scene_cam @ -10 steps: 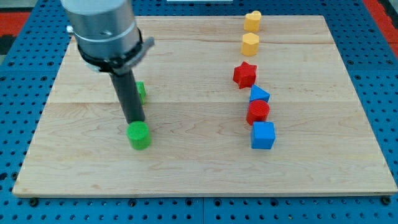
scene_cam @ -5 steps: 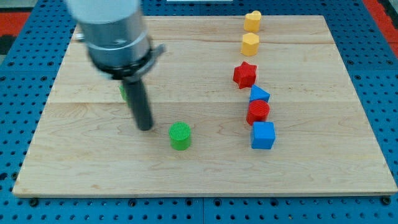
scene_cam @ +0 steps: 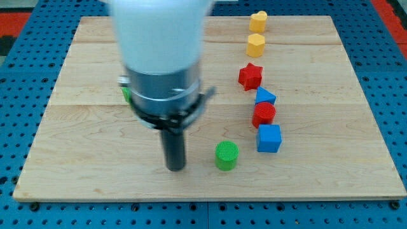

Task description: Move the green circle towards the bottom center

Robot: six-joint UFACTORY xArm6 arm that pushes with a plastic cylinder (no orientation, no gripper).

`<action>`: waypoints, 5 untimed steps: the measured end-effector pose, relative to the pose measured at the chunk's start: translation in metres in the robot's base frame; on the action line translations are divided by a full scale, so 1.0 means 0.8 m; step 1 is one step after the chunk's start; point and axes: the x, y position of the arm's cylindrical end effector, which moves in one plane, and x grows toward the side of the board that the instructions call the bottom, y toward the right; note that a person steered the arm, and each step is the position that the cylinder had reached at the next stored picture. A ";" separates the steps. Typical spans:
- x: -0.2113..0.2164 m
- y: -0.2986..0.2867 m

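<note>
The green circle [scene_cam: 226,155] is a ribbed green cylinder on the wooden board [scene_cam: 331,159], a little right of the middle and close to the view's bottom edge. My tip [scene_cam: 175,168] is down on the board to its left, a short gap away and not touching it. A second green block [scene_cam: 126,93] shows as a sliver behind the arm at the left.
On the right, from top to bottom, stand a yellow heart [scene_cam: 258,21], a yellow block [scene_cam: 255,44], a red star [scene_cam: 250,76], a blue block [scene_cam: 264,97], a red cylinder [scene_cam: 264,114] and a blue cube [scene_cam: 269,138].
The green circle has slid right and down towards the bottom centre. My tip has followed it right and down, and the arm now fills more of the view.
</note>
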 end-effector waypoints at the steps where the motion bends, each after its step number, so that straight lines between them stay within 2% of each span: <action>1: -0.038 0.043; 2: -0.032 0.083; 3: 0.007 0.092; 5: 0.027 0.117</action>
